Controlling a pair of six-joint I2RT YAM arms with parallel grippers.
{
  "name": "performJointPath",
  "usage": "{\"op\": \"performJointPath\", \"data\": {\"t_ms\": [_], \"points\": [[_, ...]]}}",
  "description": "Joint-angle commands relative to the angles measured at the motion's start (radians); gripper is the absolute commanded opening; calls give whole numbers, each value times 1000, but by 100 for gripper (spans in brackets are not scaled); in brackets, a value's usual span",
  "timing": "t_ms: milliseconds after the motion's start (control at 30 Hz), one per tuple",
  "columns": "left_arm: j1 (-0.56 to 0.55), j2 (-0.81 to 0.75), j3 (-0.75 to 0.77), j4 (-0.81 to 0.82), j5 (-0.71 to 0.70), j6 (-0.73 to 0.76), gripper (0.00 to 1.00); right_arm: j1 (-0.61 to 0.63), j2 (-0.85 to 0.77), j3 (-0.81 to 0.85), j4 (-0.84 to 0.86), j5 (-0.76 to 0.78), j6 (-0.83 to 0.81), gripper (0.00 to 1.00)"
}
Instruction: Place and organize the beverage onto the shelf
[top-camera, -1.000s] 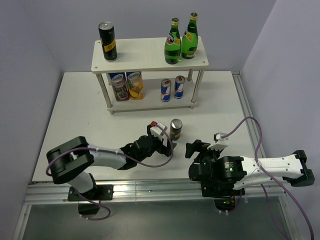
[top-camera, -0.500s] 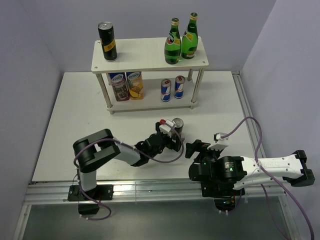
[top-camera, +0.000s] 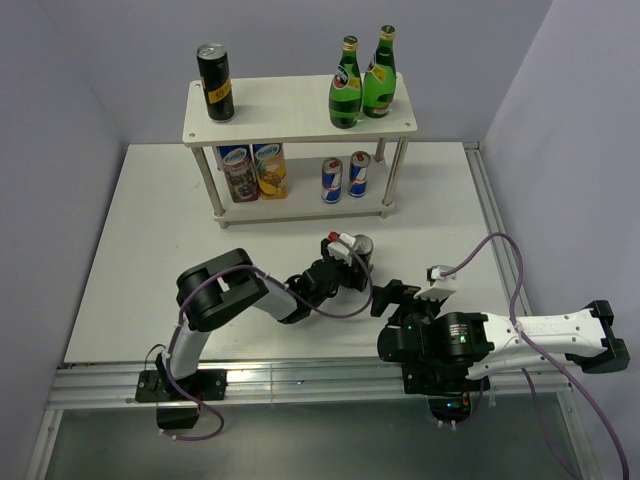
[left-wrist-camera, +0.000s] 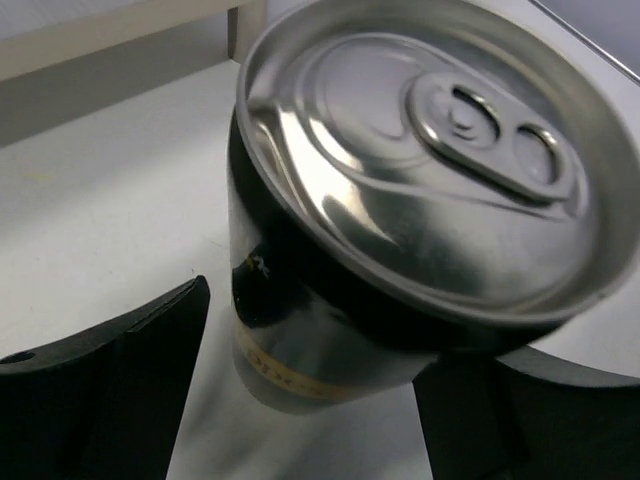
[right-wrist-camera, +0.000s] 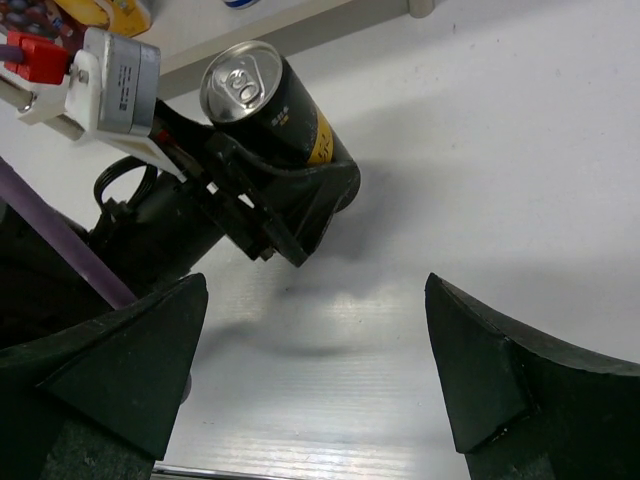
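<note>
A dark can with a yellow-gold label (top-camera: 359, 249) stands upright on the table in front of the shelf (top-camera: 285, 112). My left gripper (top-camera: 352, 266) reaches around it from the near side. In the left wrist view the can (left-wrist-camera: 400, 200) fills the space between the fingers (left-wrist-camera: 120, 380); a thin strip of table shows beside the left finger, while the right finger sits against the can, so the gripper (left-wrist-camera: 315, 345) is open. My right gripper (right-wrist-camera: 315, 330) is open over bare table, just near of that can (right-wrist-camera: 275, 100).
On the shelf's top board stand another dark can (top-camera: 214, 82) and two green bottles (top-camera: 346, 85) (top-camera: 379, 75). The lower tier holds two blue-and-silver cans (top-camera: 331, 180) (top-camera: 358, 174) and two printed cartons (top-camera: 240, 172) (top-camera: 270, 170). A wall rises behind the shelf.
My left gripper has slid right and forward to the dark can, and its jaws have narrowed around it. The right arm has stayed still.
</note>
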Motion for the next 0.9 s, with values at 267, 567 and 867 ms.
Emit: {"op": "performJointPath", "data": {"t_ms": [267,567,867], "points": [[23,3,91,-25,0,30,27,9,4,5,34,47,-3,97],[28,-314,100,-458,-177,26,0,9,-8,-2,53,45,-26,97],[165,-592,493,-953,-197,112,0,8,-33,-12,65,50,-33,96]]}}
